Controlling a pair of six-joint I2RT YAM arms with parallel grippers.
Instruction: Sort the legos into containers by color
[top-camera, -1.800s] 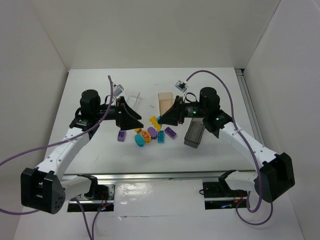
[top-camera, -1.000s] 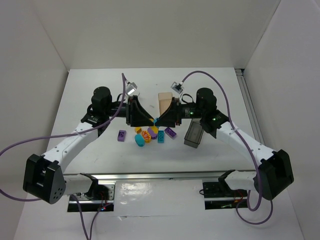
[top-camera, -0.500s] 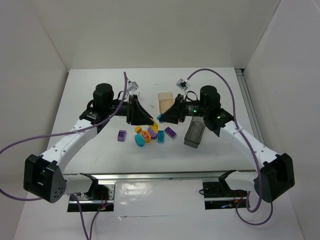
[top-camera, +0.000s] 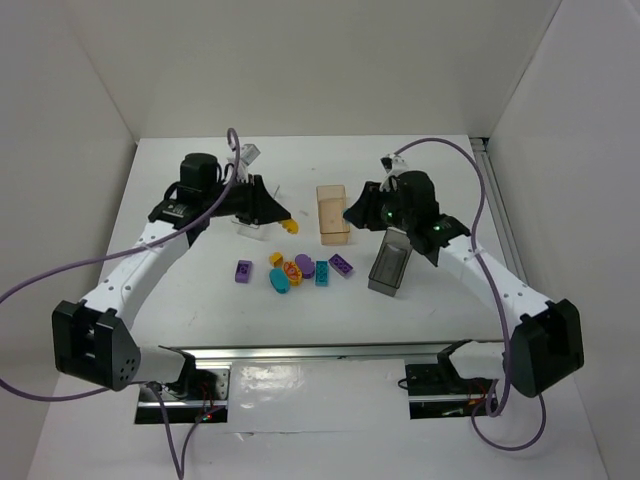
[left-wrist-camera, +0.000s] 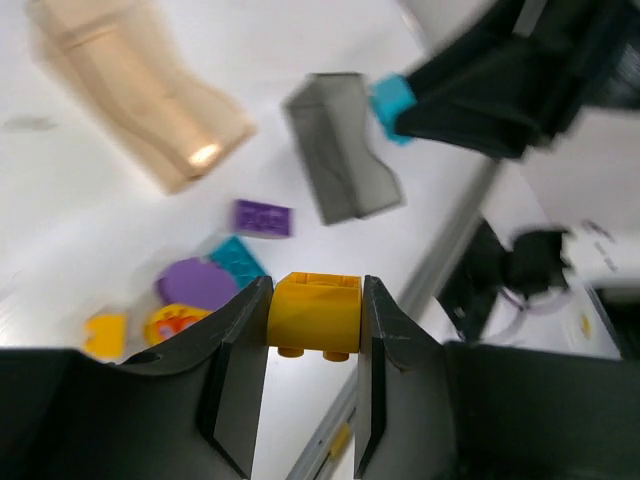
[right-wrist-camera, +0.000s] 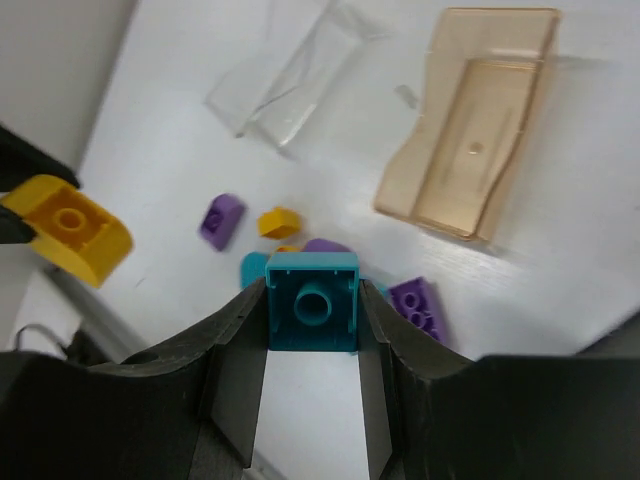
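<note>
Pulled apart, left gripper (left-wrist-camera: 314, 318) pinches a yellow brick (left-wrist-camera: 316, 302), right gripper (right-wrist-camera: 312, 325) a teal brick (right-wrist-camera: 312, 305), tan box (top-camera: 332, 215) between, white table (top-camera: 180, 300) below.

white table (top-camera: 330, 315) | white walls (top-camera: 300, 60) | metal rail (top-camera: 320, 352) — near edge

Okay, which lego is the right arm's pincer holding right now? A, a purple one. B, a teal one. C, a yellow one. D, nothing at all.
B: the right wrist view shows the right pincer shut on a teal lego, while the yellow lego sits clamped in the left pincer.
</note>
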